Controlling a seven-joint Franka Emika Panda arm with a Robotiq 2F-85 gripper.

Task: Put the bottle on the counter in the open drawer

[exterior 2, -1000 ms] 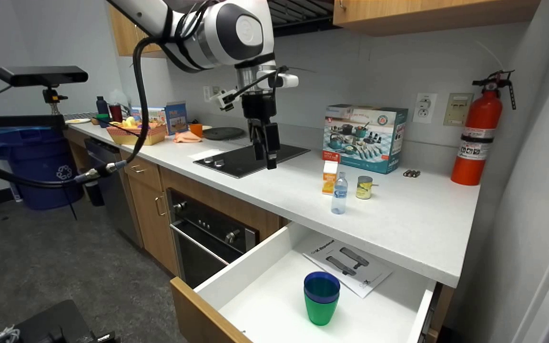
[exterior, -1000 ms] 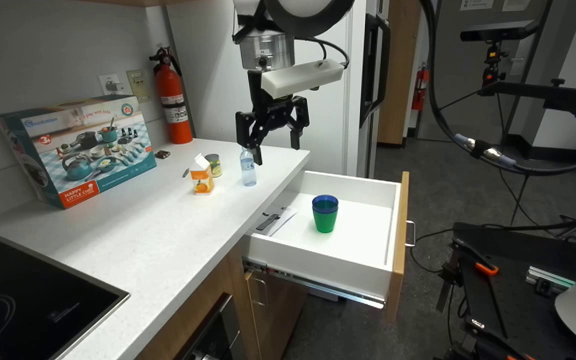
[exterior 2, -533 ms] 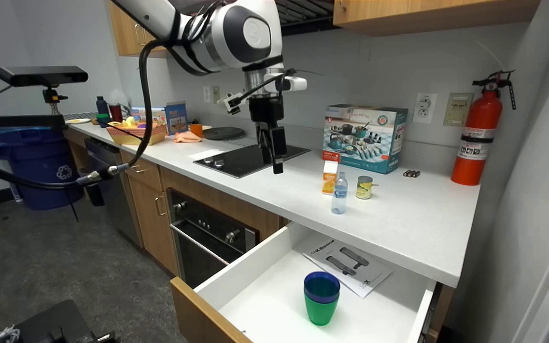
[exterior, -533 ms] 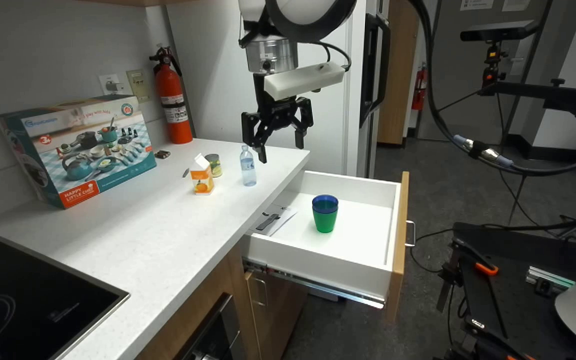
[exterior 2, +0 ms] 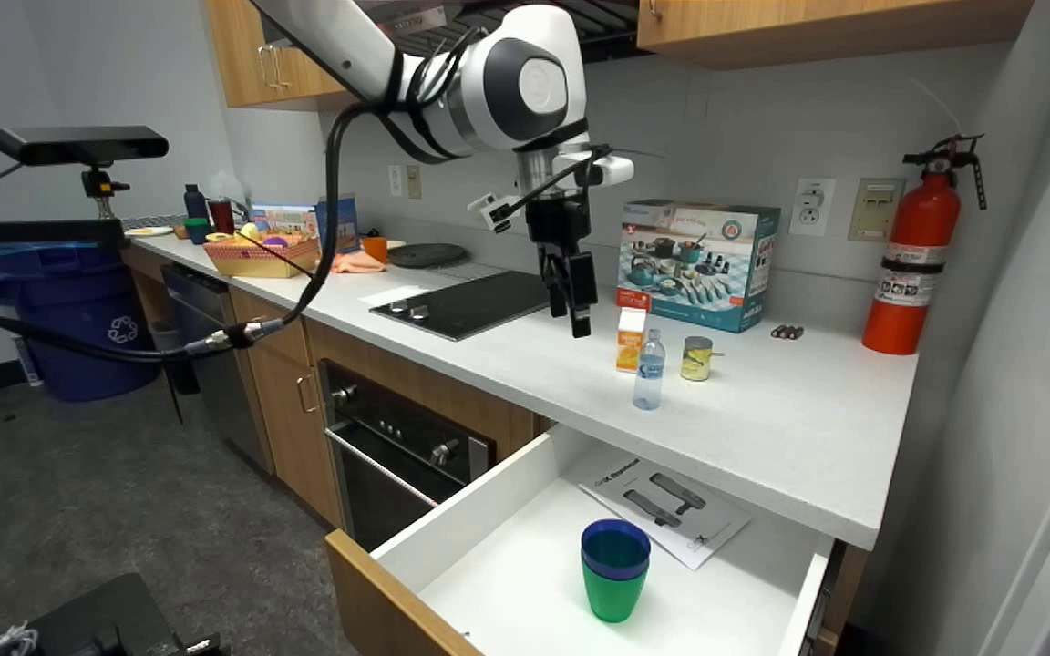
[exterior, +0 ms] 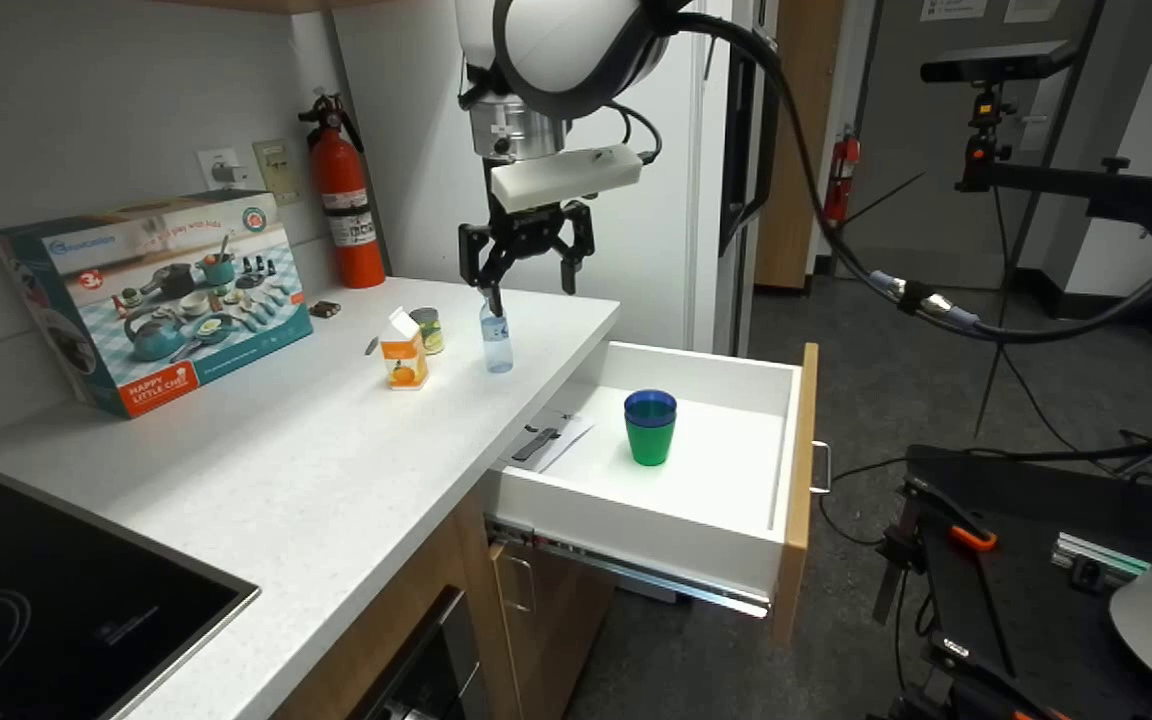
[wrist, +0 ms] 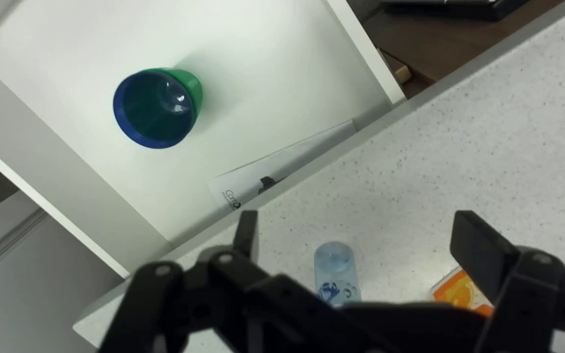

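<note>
The small pale blue clear bottle [exterior: 498, 347] stands upright on the off-white counter [exterior: 286, 470], near its edge above the drawer. It also shows in an exterior view [exterior 2: 649, 375] and in the wrist view [wrist: 337, 274], where the gripper body hides its upper part. My gripper [exterior: 533, 294] is open and empty, above the counter and apart from the bottle; it also shows in an exterior view [exterior 2: 571, 322]. In the wrist view the bottle appears between the spread fingers [wrist: 356, 223]. The drawer [exterior 2: 498, 574] is pulled open below the counter edge and also shows in the wrist view [wrist: 272, 63].
Nested blue and green cups [exterior 2: 614, 574] and a paper sheet [exterior 2: 671, 510] lie in the drawer. An orange-and-white carton [exterior 2: 630, 339] and a small can [exterior 2: 696, 358] stand near the bottle. A toy box [exterior: 166, 300], fire extinguisher [exterior: 346, 200] and cooktop [exterior: 66, 600] are farther off.
My gripper has moved over the counter toward the bottle, with a slight drop. It stays open. The bottle, drawer and cups have not moved.
</note>
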